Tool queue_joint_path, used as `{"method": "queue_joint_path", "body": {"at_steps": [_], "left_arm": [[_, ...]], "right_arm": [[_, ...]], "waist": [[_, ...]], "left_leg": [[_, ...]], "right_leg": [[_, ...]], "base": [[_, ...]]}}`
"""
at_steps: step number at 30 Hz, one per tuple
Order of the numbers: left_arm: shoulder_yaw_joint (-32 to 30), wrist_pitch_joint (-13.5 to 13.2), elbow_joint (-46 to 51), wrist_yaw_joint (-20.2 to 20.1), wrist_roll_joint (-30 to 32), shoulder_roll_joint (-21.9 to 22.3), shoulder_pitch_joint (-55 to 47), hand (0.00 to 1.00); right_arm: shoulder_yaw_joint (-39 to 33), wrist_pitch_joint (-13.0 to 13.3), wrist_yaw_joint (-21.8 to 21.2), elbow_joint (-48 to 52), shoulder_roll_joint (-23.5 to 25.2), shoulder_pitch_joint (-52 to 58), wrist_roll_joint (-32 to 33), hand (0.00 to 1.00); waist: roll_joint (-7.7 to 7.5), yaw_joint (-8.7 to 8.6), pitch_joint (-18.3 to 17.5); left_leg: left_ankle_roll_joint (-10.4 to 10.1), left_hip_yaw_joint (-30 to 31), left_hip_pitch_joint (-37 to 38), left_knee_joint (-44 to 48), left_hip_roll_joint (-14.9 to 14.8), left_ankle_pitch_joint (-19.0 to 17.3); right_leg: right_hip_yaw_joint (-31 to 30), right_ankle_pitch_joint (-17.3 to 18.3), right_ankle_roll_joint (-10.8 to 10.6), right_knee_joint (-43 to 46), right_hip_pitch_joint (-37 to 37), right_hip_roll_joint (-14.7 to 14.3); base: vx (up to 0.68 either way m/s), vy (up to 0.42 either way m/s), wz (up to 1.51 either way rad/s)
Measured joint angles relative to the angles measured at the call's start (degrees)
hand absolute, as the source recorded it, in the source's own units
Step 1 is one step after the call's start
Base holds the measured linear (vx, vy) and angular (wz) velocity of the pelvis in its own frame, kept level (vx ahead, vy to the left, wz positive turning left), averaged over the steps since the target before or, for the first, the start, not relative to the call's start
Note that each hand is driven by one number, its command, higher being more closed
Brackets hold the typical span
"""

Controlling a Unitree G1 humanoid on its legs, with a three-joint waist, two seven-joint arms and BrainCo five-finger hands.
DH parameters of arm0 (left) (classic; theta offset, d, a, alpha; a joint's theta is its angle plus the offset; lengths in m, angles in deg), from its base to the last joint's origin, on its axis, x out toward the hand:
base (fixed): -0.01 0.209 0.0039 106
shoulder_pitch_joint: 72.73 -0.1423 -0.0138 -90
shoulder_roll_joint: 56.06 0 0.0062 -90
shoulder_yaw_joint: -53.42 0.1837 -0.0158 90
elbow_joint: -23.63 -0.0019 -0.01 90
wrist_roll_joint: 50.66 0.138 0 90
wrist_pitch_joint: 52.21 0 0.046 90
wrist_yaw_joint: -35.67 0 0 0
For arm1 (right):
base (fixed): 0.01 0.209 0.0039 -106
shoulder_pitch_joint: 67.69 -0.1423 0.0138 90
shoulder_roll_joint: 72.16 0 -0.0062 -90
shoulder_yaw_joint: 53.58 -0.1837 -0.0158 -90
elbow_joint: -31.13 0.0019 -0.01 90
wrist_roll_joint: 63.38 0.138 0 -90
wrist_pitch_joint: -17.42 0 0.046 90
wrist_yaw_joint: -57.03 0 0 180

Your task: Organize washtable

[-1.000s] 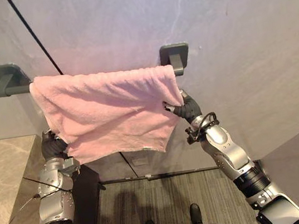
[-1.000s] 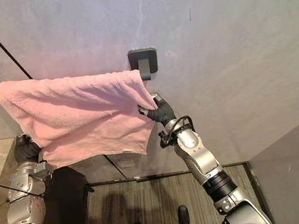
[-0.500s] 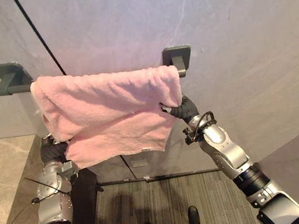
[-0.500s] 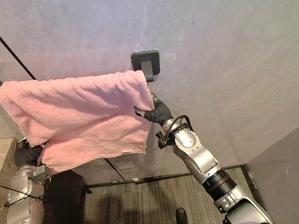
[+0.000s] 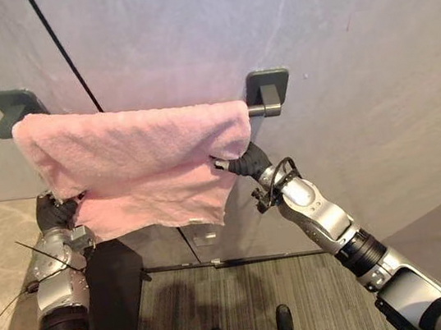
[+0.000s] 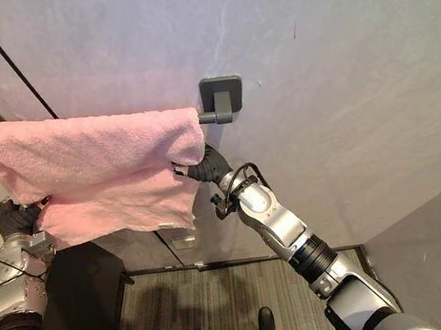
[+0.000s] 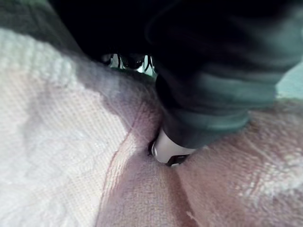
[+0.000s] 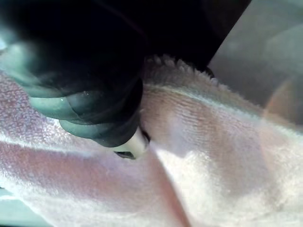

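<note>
A pink towel (image 5: pixel 136 157) hangs over a grey wall bar (image 5: pixel 265 110). The left hand (image 5: pixel 53 213) meets its lower left corner, the right hand (image 5: pixel 241 164) its right edge. Whether either grips the cloth, I cannot tell. An uneven tug could slide it off.

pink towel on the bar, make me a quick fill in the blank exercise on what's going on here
1. The towel is ___ in colour.
2. It hangs over a dark bar fixed to the grey ___.
3. The right hand meets the towel at its ___ edge.
4. The left hand is at the towel's lower ___ corner.

Missing words: pink; wall; right; left.
</note>
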State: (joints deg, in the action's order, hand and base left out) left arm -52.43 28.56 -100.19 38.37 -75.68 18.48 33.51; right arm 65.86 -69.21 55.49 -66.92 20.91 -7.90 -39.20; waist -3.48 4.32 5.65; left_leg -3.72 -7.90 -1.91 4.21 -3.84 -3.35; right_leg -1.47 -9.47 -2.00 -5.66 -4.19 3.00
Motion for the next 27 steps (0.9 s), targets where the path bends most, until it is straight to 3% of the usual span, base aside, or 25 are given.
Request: {"method": "queue_joint_path", "body": {"at_steps": [9, 10, 20, 27], "left_arm": [[0.0, 0.3, -0.6, -0.7, 0.9, 0.0, 0.0, 0.00], [0.1, 0.4, -0.6, -1.5, 0.9, -0.2, 0.0, 0.00], [1.4, 1.3, -0.4, -4.9, -2.0, -2.1, -1.3, 0.00], [1.9, 1.3, -0.4, -5.1, -3.7, -2.7, -1.5, 0.00]], "right_arm": [[0.0, 0.0, 0.0, 0.0, -2.4, 0.0, 0.0, 1.00], [0.0, 0.0, 0.0, 0.0, -2.7, 0.0, 0.0, 0.00], [-0.2, 0.0, -1.4, -0.1, -3.5, 0.0, 1.2, 0.00], [-0.1, 0.0, -2.7, -0.1, -4.4, 0.2, 2.4, 0.00]], "waist": [[0.05, -0.03, 0.0], [0.06, -0.04, 0.0], [0.71, -0.11, -0.3], [1.23, -0.10, -0.3]], "left_leg": [[0.0, 0.0, 0.0, 0.2, -0.1, 0.0], [0.0, 0.0, 0.0, 0.3, -0.1, 0.0], [0.0, 0.0, 0.0, 0.3, -0.1, 0.0], [0.0, -0.2, 0.8, 0.3, -0.2, 0.0]], "right_leg": [[-0.1, -0.1, 0.1, 0.0, 0.1, -0.1], [0.0, -0.1, 0.1, 0.0, 0.1, -0.1], [0.4, -0.1, 0.1, 0.0, 0.2, -0.1], [0.2, -0.1, 0.2, -0.2, 0.8, -0.1]], "base": [[0.00, 0.000, 0.00], [0.00, 0.000, 0.00], [0.00, 0.000, 0.00], [0.00, 0.000, 0.00]]}}
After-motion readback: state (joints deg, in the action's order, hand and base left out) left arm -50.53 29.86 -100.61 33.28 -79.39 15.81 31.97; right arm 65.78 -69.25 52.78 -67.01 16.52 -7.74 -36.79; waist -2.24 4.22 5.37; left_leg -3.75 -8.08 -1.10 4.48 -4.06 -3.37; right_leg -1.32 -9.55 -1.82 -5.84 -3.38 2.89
